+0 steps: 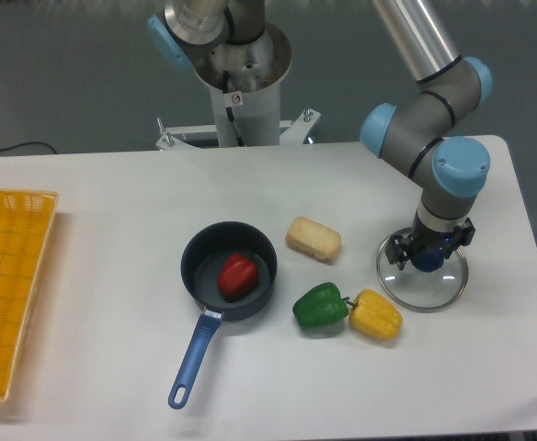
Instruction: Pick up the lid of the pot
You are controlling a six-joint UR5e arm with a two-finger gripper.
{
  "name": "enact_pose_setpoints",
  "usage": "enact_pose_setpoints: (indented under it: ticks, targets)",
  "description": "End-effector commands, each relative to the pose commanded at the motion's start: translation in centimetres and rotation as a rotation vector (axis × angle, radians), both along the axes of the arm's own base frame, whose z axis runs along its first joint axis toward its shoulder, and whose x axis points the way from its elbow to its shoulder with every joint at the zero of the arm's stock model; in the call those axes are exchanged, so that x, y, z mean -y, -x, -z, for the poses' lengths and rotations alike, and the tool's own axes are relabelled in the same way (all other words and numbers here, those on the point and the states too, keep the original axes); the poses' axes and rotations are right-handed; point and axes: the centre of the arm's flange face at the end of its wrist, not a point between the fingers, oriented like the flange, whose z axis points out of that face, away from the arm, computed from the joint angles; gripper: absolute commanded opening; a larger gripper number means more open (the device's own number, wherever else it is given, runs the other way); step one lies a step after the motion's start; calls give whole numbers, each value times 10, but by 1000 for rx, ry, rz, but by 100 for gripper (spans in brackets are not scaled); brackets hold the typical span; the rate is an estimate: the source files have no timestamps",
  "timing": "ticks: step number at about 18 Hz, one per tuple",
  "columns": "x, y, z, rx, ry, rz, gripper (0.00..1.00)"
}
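Observation:
The glass pot lid [422,281] with a metal rim lies flat on the white table at the right. My gripper [426,258] points straight down over its middle, low on the lid, with a finger on either side of the blue knob [426,262]. The fingers stand wide open around the knob; whether they press on it I cannot tell. The lid rests on the table.
A dark blue pan [229,271] with a blue handle holds a red pepper [237,276]. A bread-like block [313,240], a green pepper [321,306] and a yellow pepper [375,314] lie left of the lid. A yellow basket [6,289] stands at the left edge.

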Motion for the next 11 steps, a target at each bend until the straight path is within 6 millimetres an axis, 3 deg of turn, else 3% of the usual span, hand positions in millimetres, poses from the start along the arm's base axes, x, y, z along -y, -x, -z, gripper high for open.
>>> enact_pose_setpoints:
  ticks: [11]
  targets:
    - [2,0,0,1,1,5,74]
